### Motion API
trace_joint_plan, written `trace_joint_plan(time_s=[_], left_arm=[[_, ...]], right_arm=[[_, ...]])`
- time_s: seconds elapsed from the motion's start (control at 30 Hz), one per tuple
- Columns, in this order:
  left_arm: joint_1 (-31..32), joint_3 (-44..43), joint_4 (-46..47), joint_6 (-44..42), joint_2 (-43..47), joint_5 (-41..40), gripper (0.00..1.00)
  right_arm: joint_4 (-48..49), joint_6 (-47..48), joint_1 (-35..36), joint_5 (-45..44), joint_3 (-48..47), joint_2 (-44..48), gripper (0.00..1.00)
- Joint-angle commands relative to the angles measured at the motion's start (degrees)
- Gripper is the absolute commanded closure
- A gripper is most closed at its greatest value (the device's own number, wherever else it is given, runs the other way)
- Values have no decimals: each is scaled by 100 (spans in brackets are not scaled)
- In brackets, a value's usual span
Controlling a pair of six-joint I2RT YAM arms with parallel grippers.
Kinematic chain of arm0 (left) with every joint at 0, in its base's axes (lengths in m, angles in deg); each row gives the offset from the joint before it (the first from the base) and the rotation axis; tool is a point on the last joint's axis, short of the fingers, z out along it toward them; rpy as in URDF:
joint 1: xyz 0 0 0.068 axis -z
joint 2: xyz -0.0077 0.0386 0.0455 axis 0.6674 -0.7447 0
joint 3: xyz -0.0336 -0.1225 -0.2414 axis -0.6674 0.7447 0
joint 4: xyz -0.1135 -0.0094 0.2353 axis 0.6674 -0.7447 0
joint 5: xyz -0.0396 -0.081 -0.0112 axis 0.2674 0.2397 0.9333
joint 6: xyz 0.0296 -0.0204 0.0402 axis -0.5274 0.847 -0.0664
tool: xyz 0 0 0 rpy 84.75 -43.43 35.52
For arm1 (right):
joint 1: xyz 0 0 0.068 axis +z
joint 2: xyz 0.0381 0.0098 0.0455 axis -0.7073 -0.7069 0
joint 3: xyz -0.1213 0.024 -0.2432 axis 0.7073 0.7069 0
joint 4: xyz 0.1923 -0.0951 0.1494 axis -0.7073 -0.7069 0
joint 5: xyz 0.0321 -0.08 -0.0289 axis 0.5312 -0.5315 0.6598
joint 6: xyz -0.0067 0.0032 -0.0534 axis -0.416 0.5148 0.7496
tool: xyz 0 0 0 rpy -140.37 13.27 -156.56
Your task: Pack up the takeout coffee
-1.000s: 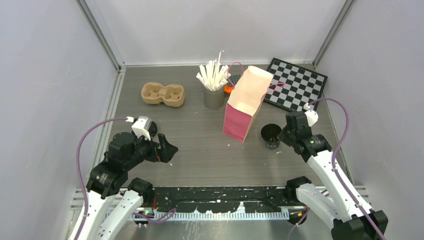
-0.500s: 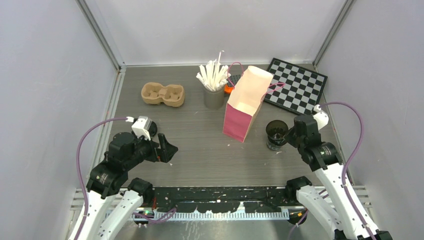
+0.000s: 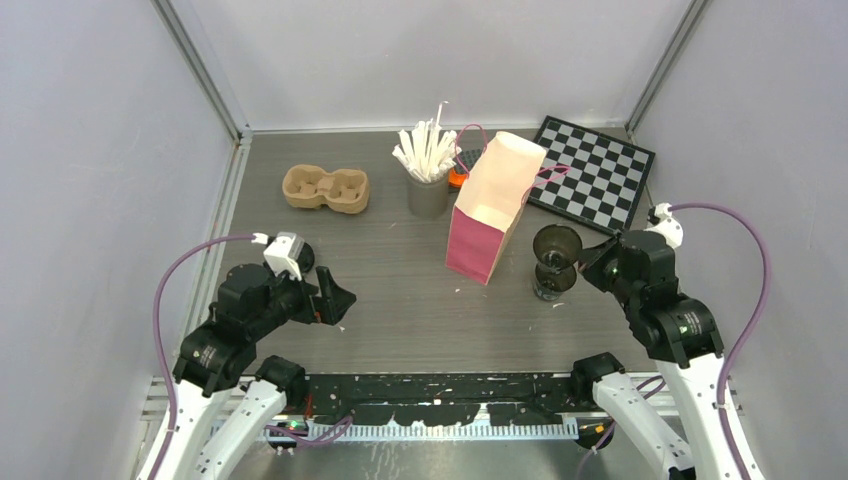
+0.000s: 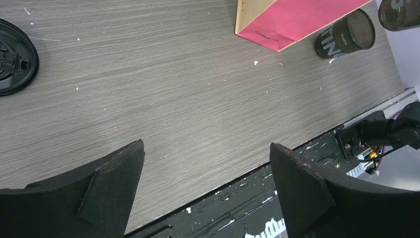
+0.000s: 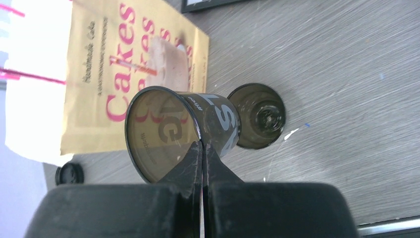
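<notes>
1. At the right side of the table [image 3: 400, 310], the right gripper [image 3: 578, 264] is clenched on the rim of one dark cup [image 3: 556, 245], its fingers pinching one wall of the cup at the mouth.
2. The held cup is clear of the tabletop, just right of the pink paper bag [image 3: 487, 215]. Its mouth is open, with no lid on it.
3. In the right wrist view, the fingertips [image 5: 195, 153] meet across the cup's edge, and the printed tan face of the bag fills the background.
4. The second dark cup [image 3: 546, 288] stands upright on the table just below and beside the held one. It sits near the foot of the bag and is also uncovered.
5. The left wrist view shows this standing cup close to the bag's lower corner, with the lifted cup above it at the frame's edge.
6. The left gripper [image 3: 337, 297] hovers over the near left of the table with its jaws spread wide and nothing between them.
7. A round black lid [image 4: 15, 57] lies flat on the table beside the left arm, well apart from both cups.
8. At the back, the tan pulp tray [image 3: 325, 188] sits left, with the grey cup of white sticks [image 3: 428, 185] between it and the bag.
9. A checkerboard [image 3: 595, 180] lies in the far right corner behind the bag.
</notes>
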Motion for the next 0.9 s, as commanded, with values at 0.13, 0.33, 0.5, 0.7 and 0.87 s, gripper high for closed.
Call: trace_joint_plan(time_s=[0.13,0.33,0.5,0.7,0.87], left_arm=[[11,17,272,58,-124,-70,0],[11,3,310,117,-235,-105,2],[15,-50,261,137,-510,-55,3],[11,-71,240,141,-746,-4,3],[11,-42,262,141,-755,-34,3]], right_arm=[[-413,-305,-26,1663,-68,245,100],[-144,-443,-14,2642,641,473,99],[86,-594,60,2961,847,498,100],[226,-648,361,2860,888,390,99],[607,-843,1222,2467,1160,37,100]])
